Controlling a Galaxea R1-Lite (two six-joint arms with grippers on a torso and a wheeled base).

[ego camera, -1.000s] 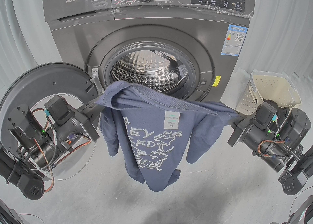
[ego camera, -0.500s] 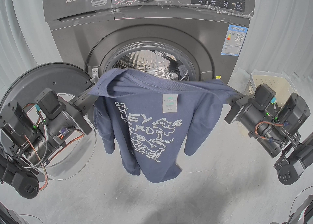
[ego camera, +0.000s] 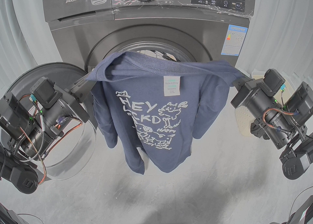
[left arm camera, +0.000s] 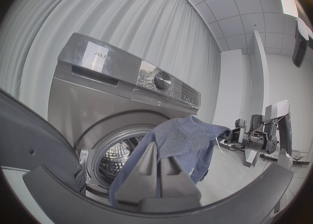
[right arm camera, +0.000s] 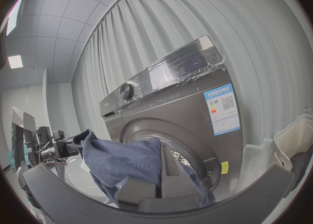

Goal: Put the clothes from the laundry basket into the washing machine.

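Quick status: the shirt (ego camera: 153, 104) is out of the basket (ego camera: 243, 120) but not in the washer (ego camera: 146, 32) yet, so I'd say about halfway on this item. It's stretched out flat btw both arms, right in front of the drum opening (ego camera: 153, 52), w/ the printed side facing the robot. The left pincer (ego camera: 88, 80) is clamped on one shoulder of the shirt and the right pincer (ego camera: 238, 78) on the other. Both wrist views show the fingers closed tight w/ fabric between them.

What's left, imo: get the shirt through the opening and let go, then go back for whatever else is in the basket. The right wrist view shows something dark in there, can't tell what.

Other stuff: the door (ego camera: 49, 77) is swung wide open on the left, just beside the left arm. The basket sits on the floor to the right of the washer, behind the right arm.

What's in the way:
- The shirt looks spread wider than the opening.
- The body and sleeves hang well below the lip, so they could snag on the rim or drape outside.
- The pincers prob need to come closer together first.
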